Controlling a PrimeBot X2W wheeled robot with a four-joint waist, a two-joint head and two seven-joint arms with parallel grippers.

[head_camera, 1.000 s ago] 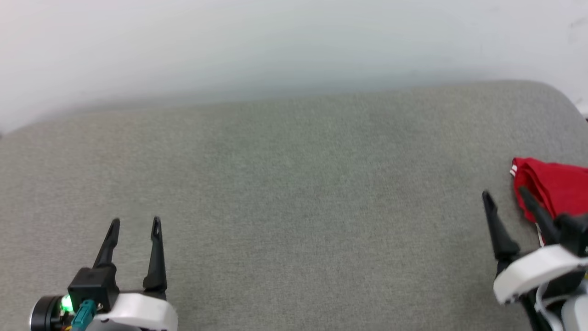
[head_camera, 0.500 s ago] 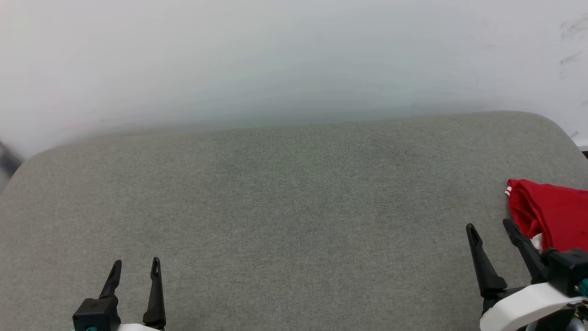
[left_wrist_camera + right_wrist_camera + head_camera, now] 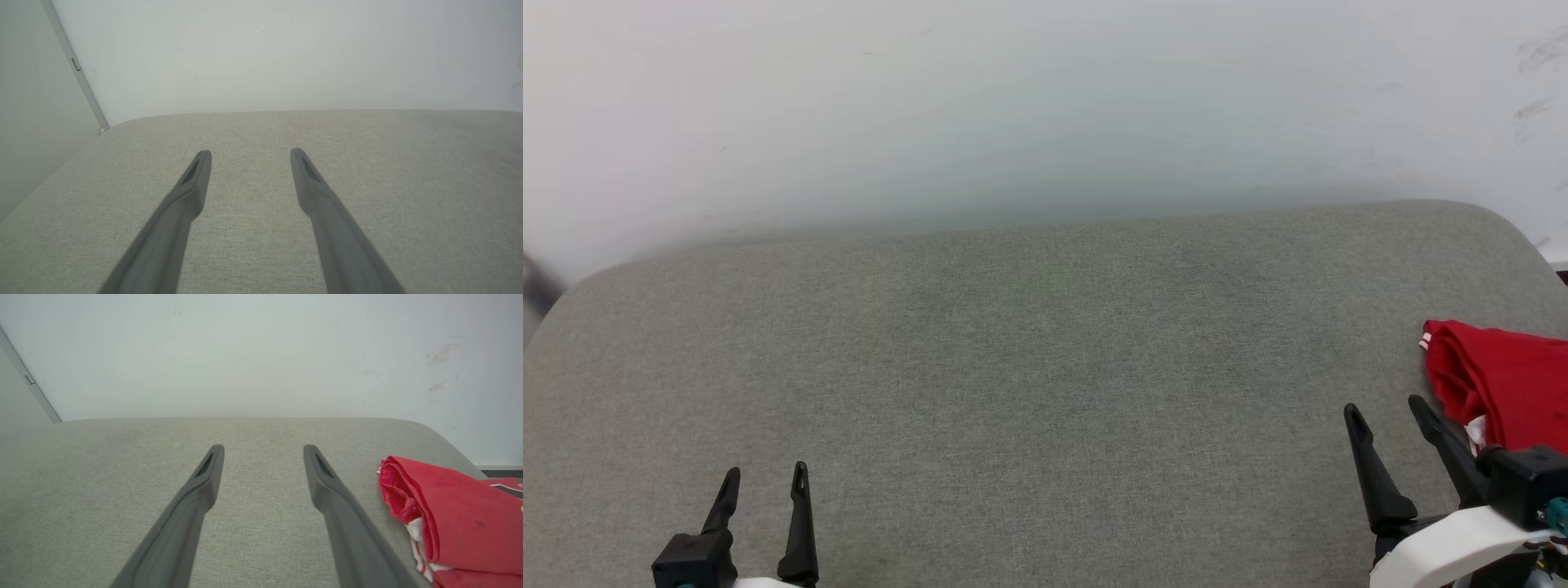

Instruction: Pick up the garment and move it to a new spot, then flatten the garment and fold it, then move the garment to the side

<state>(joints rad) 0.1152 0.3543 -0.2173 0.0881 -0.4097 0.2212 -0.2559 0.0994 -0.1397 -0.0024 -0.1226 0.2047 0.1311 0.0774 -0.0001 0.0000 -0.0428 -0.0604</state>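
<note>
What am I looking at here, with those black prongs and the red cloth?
A two-armed robot. One picture comes from a camera on its head, looking down at a grey padded surface against a white wall. The prongs are its fingers: the left fingers at lower left, the right fingers at lower right. The other two pictures come from cameras on each wrist, looking along that arm's own fingers. The red cloth is a shirt with white trim, lying at the surface's right end, beside the right fingers but apart from them. Both pairs stand open; nothing is held.
</note>
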